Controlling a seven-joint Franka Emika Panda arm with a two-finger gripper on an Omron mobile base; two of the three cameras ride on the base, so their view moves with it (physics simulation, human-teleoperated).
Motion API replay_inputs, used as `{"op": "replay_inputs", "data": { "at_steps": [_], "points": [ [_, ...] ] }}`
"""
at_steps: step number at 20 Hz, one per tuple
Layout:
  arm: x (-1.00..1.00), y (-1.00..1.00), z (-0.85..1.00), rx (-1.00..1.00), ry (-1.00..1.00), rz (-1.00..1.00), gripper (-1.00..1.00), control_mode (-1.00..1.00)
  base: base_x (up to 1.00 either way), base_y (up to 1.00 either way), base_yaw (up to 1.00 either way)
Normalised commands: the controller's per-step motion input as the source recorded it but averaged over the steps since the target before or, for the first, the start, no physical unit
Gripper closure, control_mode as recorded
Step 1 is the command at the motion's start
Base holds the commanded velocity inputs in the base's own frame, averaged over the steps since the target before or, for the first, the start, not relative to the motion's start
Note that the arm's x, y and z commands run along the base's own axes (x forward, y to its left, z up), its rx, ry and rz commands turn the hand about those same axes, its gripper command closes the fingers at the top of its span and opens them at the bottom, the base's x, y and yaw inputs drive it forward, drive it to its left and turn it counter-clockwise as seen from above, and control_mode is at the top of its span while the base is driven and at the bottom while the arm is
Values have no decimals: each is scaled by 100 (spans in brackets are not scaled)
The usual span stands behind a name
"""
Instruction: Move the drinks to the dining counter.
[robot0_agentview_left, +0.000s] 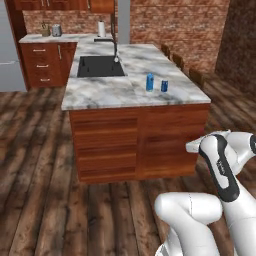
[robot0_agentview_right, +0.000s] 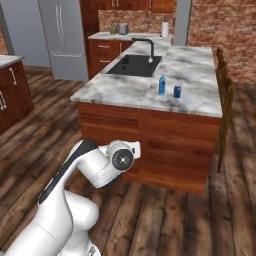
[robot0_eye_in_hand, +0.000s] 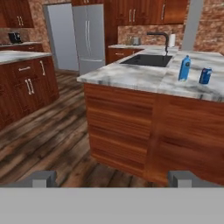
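Two drinks already stand on the desk (robot0_agentview_left: 100, 92), the marble-topped one with the black sink (robot0_agentview_left: 100, 66) and faucet (robot0_agentview_left: 114, 45): a blue bottle-shaped drink with a blue cap (robot0_agentview_left: 149, 82) and a blue-and-white can (robot0_agentview_left: 164, 86), just beside each other, upright, on the near right part of the top. From the hand view they sit right of the sink, the bottle (robot0_eye_in_hand: 184, 68) left of the can (robot0_eye_in_hand: 205, 75). Too small to tell carton from bottle for certain.

Gripper (robot0_eye_in_hand: 113, 178): jaws stand wide, nothing between the fingertips (robot0_eye_in_hand: 41, 178). The arm is folded low, in front of the desk's wood base.

My read: you are between trips, hand free, with more drinks to fetch from elsewhere. I cannot place the other drinks from here.

For the step in hand:
- Keep the arm tucked while the base drives; the desk's corner and the chairs (robot0_agentview_right: 223, 90) along its far side are the things to clear.
- Keep the jaws wide until they straddle the next drink.
- When you return, set down apart from the two standing drinks, and away from the sink edge, so nothing gets tipped.
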Motion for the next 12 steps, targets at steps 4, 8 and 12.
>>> {"op": "replay_inputs", "data": {
  "at_steps": [4,8,12],
  "points": [
    [0,0,0,0,0,0,-100,100,-31,34,2],
    [0,0,0,0,0,0,-100,100,-25,66,0],
    [0,0,0,0,0,0,-100,100,-27,80,0]
  ]
}}
